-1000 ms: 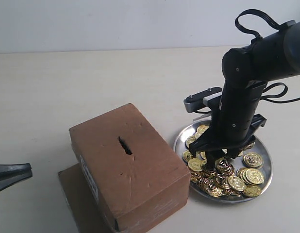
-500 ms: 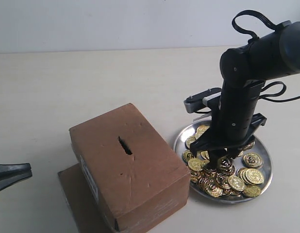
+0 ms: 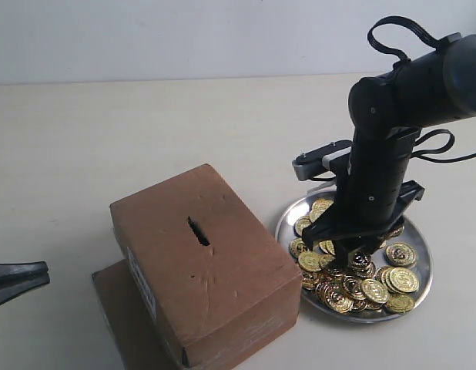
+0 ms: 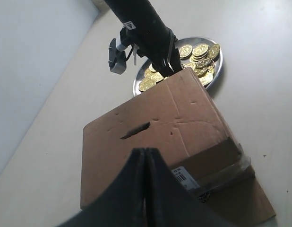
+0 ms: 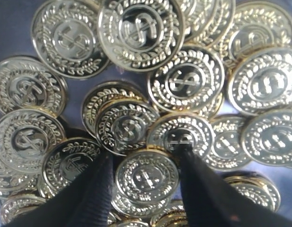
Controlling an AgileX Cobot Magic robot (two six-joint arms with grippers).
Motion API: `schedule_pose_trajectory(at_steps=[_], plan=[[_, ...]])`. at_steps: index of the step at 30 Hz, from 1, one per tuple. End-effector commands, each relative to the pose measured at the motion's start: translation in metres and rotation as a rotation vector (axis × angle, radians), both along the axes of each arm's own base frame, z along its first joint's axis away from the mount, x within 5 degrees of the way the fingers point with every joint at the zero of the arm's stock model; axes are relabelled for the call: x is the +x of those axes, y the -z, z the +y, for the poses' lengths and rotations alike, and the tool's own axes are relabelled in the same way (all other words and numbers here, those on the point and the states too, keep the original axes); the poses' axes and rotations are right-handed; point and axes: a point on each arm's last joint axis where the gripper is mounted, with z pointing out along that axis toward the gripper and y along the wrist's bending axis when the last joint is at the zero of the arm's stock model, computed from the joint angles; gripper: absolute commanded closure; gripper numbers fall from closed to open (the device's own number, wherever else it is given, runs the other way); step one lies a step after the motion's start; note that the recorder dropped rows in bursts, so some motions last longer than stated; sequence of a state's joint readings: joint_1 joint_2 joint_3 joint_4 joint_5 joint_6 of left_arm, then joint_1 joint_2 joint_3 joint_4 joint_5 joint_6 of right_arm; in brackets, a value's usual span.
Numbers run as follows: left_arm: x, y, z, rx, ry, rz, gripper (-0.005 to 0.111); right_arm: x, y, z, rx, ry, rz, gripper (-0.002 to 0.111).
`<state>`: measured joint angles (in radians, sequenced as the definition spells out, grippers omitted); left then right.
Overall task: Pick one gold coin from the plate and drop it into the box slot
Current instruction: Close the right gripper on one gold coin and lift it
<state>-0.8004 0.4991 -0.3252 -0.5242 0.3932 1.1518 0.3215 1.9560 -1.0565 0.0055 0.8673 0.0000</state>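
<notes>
The shiny silver plate (image 3: 427,266) sits right of the box and holds several gold coins (image 3: 400,279). My right gripper (image 3: 344,258) is down in the pile, partly closed. In the right wrist view the gripper (image 5: 145,153) has its fingers on either side of one flat-lying gold coin (image 5: 146,177), very close to its edges. The brown cardboard box (image 3: 222,285) has its dark slot (image 3: 198,230) on the top face. My left gripper (image 3: 45,271) is shut and empty at the left edge, away from the box. The left wrist view shows the box (image 4: 184,118), slot (image 4: 135,130) and plate (image 4: 217,71).
A flat brown cardboard sheet (image 3: 115,308) lies under the box. A white printed label (image 4: 184,177) is on the box's side. The pale table (image 3: 145,139) stretches behind the box and plate.
My right arm has stayed almost still over the plate, fingers still in the coin pile. The left gripper has stayed almost still at the left edge.
</notes>
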Motion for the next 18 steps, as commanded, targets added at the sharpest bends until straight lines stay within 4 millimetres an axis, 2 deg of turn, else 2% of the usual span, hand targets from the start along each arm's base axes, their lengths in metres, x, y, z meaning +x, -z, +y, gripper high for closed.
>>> schedule_pose_trajectory(at_steps=[1, 6, 12, 16, 18], plan=[[-0.001, -0.001, 0.000, -0.018, 0.001, 0.003, 0.107, -0.004, 0.012, 0.001, -0.001, 0.013, 0.048, 0.065], [-0.001, -0.001, 0.000, -0.017, 0.002, 0.002, 0.107, -0.004, 0.012, 0.001, -0.001, 0.013, 0.048, 0.073], [-0.001, -0.001, 0.000, -0.017, 0.002, 0.002, 0.107, -0.004, 0.012, 0.001, -0.003, 0.011, 0.049, 0.074], [-0.001, -0.001, 0.000, -0.018, 0.001, 0.004, 0.107, -0.002, 0.001, 0.002, 0.010, -0.028, 0.038, 0.074], [-0.001, -0.001, 0.000, -0.018, 0.001, 0.004, 0.107, 0.000, -0.011, 0.006, 0.042, -0.058, 0.044, 0.074]])
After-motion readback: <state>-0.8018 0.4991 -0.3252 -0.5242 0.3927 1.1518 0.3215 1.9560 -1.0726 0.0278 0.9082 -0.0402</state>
